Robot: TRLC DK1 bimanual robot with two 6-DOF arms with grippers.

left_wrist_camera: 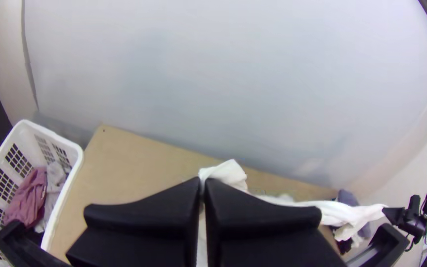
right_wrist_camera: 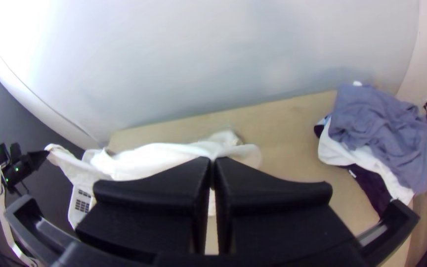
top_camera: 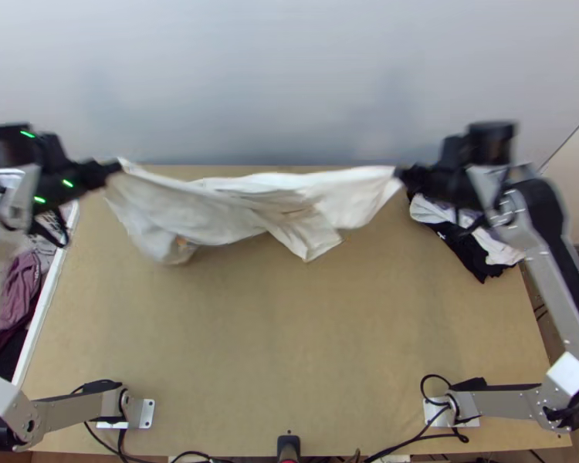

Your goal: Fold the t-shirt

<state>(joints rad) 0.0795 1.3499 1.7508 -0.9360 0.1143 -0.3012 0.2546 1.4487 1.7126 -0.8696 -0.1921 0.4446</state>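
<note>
The white t-shirt (top_camera: pixel 289 204) hangs stretched sideways between both grippers above the far part of the table, its lower parts draping loosely. At its left end my left gripper (top_camera: pixel 113 167) is shut on a bit of the cloth; in the left wrist view that gripper (left_wrist_camera: pixel 202 182) has its fingers together on the white fabric (left_wrist_camera: pixel 228 174). At the opposite end my right gripper (top_camera: pixel 404 174) pinches another part. The right wrist view has that gripper (right_wrist_camera: pixel 212 162) closed on the shirt (right_wrist_camera: pixel 154 157), which runs across toward the other arm. Which parts of the shirt are held, I cannot tell.
A white basket (left_wrist_camera: pixel 77 173) with pink and grey clothes stands at the table's left side. On the table's right side lies a pile of clothes (right_wrist_camera: pixel 381 133), grey-blue, white and dark. Bare wooden table (top_camera: pixel 289 332) lies between the arm bases. A pale wall rises behind.
</note>
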